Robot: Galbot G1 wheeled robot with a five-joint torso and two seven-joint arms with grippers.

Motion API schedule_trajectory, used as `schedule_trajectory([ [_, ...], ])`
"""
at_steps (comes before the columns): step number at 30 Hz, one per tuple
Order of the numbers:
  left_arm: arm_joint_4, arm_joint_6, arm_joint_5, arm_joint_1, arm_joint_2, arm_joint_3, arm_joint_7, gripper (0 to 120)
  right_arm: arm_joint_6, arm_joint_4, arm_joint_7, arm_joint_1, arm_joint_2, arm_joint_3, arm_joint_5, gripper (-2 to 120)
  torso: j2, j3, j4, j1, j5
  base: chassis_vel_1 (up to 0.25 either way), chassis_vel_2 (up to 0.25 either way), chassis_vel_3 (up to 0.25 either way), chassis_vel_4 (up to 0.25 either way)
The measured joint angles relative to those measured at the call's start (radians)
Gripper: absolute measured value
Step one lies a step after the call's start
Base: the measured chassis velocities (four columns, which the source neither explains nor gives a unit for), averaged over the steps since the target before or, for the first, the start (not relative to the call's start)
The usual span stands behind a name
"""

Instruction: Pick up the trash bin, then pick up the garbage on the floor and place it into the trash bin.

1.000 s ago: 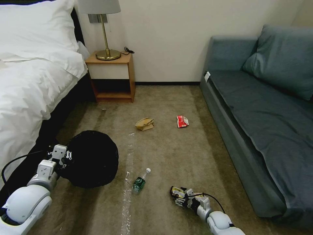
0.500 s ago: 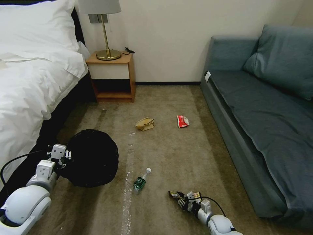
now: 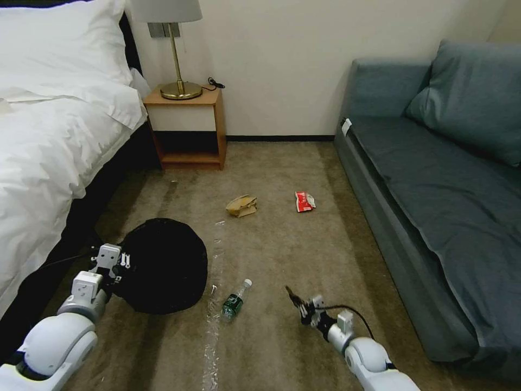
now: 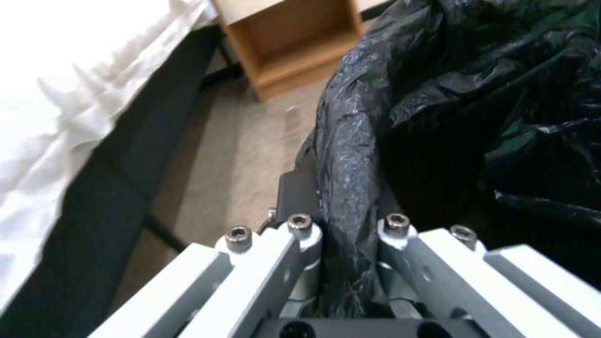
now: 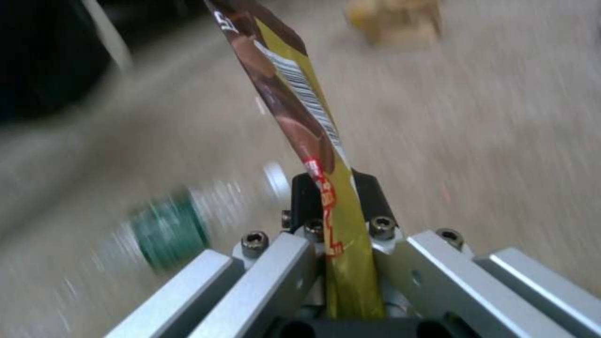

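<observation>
The trash bin, its black bag folded over the rim, hangs low at the left with my left gripper shut on the rim. My right gripper is shut on the brown-yellow wrapper, held edge-up just above the floor. More garbage lies on the carpet: a clear bottle with a green label between the two grippers, a crumpled brown paper bag and a red-white packet farther off.
A white bed runs along the left. A wooden nightstand with a brass lamp stands at the back wall. A blue-grey sofa lines the right side. A shiny tape strip crosses the carpet.
My right gripper has risen off the carpet with the wrapper, which now stands edge-up instead of lying flat. The left arm has carried the bin a little to the right.
</observation>
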Motion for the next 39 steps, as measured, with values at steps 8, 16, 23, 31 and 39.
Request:
schedule_trajectory([
  [8,0.034,-0.039,-0.015,-0.049,-0.034,0.052,0.039,4,-0.024,0.102,0.011,0.083,-0.005,-0.071,0.107,0,0.0,0.0,0.0,0.0,-0.0001,0.0,0.0,0.0,0.0],
  [16,0.077,-0.042,-0.018,-0.125,-0.055,0.112,0.039,4,-0.082,0.219,0.033,0.186,-0.006,-0.194,0.235,0,0.0,0.0,0.0,0.0,-0.0001,0.0,0.0,0.0,0.0],
  [23,0.118,-0.051,-0.016,-0.179,-0.073,0.135,0.055,4,-0.098,0.234,0.06,0.309,0.013,-0.356,0.351,0,0.0,0.0,-0.0001,0.0,-0.0004,0.0,0.0,0.0,0.0],
  [31,0.122,-0.056,-0.021,-0.178,-0.09,0.13,0.06,4,-0.091,0.126,0.075,0.494,0.107,-0.499,0.421,0,0.0,0.0,0.0002,0.0,-0.0004,0.0,0.0,0.0,0.0],
  [39,0.128,-0.064,-0.041,-0.173,-0.101,0.113,0.05,4,-0.043,-0.011,0.101,0.566,0.216,-0.558,0.422,0,0.0,0.0,-0.0001,0.0,-0.0004,0.0,0.0,0.0,0.0],
])
